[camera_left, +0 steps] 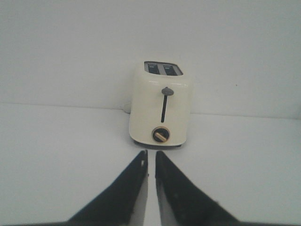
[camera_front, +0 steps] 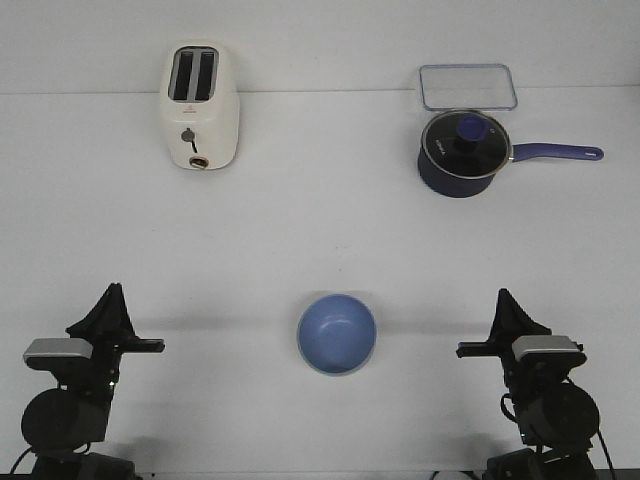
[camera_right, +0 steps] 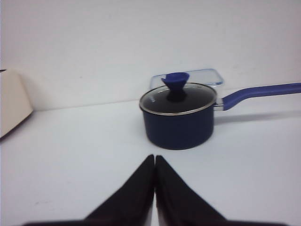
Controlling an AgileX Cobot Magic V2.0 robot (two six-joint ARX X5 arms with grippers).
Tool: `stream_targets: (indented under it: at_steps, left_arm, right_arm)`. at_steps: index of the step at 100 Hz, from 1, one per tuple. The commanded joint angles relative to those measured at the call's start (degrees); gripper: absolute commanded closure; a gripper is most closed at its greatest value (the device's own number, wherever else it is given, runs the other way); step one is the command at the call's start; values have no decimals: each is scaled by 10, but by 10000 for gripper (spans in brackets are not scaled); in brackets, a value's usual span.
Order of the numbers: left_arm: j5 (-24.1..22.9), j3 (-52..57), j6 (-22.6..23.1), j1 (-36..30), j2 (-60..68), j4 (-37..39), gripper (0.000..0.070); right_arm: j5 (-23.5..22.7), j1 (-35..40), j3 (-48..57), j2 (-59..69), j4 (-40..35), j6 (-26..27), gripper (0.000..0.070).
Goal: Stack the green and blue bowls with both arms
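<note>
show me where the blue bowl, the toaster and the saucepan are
blue bowl (camera_front: 336, 332), front view, on the middle of its inner hollow
toaster (camera_front: 200, 128), front view, on its cream front face above the lever
saucepan (camera_right: 178, 128), right wrist view, on its dark blue side wall

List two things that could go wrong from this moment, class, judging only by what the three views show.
1. Only the blue bowl shows on the table; no green one is in sight, so stacking may already be done or may stall.
2. The left gripper and right gripper sit nearly closed on either side of that bowl; reaching in together, they might knock it or each other.
</note>
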Motion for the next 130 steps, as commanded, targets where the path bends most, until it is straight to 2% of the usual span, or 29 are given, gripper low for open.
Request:
stream_targets:
  at_steps: [1, 89, 114, 130]
  left_arm:
    - [1, 6, 11, 0, -13, 3, 685]
    - [3, -14, 19, 14, -59, 5, 685]
    - [104, -117, 12, 100, -125, 4, 685]
    - [115, -157, 12, 125, -141, 10, 685]
  right_arm:
    - [1, 1, -1, -3, 6, -7, 700]
    - [1, 1, -1, -2, 7, -7, 700]
    - [1, 1, -1, -2, 7, -7, 700]
    - [1, 1, -1, -2, 7, -7, 700]
